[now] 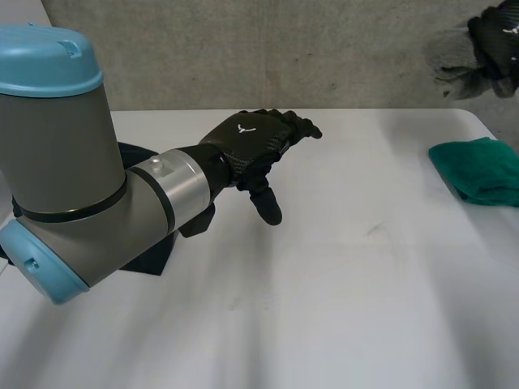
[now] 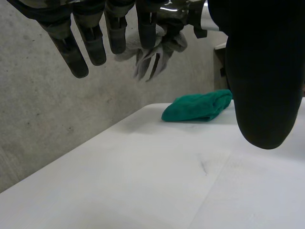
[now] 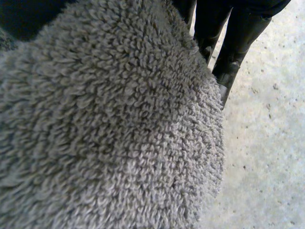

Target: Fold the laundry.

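While the right hand (image 1: 496,36) clutches a fuzzy grey terry towel (image 1: 450,57) aloft past the white table (image 1: 324,284), the left hand (image 1: 247,146) hovers well apart, fingers relaxed and empty. A folded green cloth (image 1: 478,168) lies on the table's right edge. Right wrist view shows the towel's looped pile against its fingers (image 3: 238,38).

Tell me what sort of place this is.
Probably a robot test bench, not a home: raw concrete wall, plain white table with a green towel, a grey towel in the right hand.
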